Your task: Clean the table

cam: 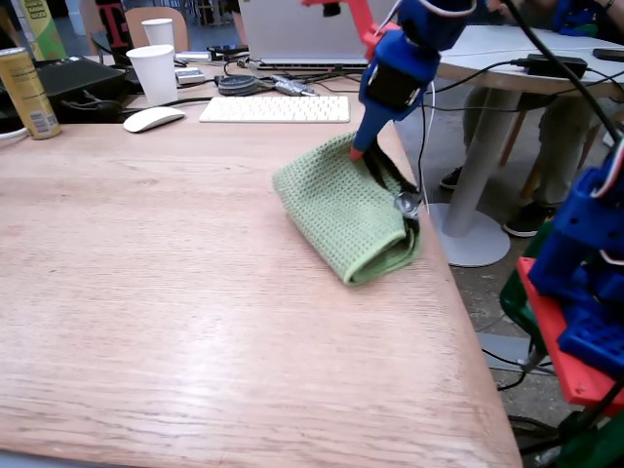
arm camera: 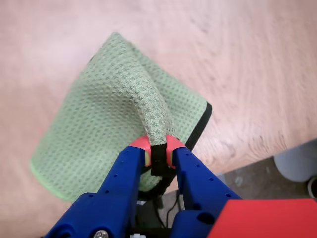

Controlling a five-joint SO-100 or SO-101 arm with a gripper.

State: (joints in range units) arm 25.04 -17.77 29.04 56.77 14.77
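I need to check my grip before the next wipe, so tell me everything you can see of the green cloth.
The green cloth is a light green waffle-weave rag with a black trimmed edge, folded over on itself. It lies on the oak table near its right edge in the fixed view. In the wrist view a ridge of the cloth is pulled up into a fold, and the gripper has its jaws shut on that fold at the black edge. The rest lies flat on the wood; a crumpled piece of clear plastic touches it at the black edge.
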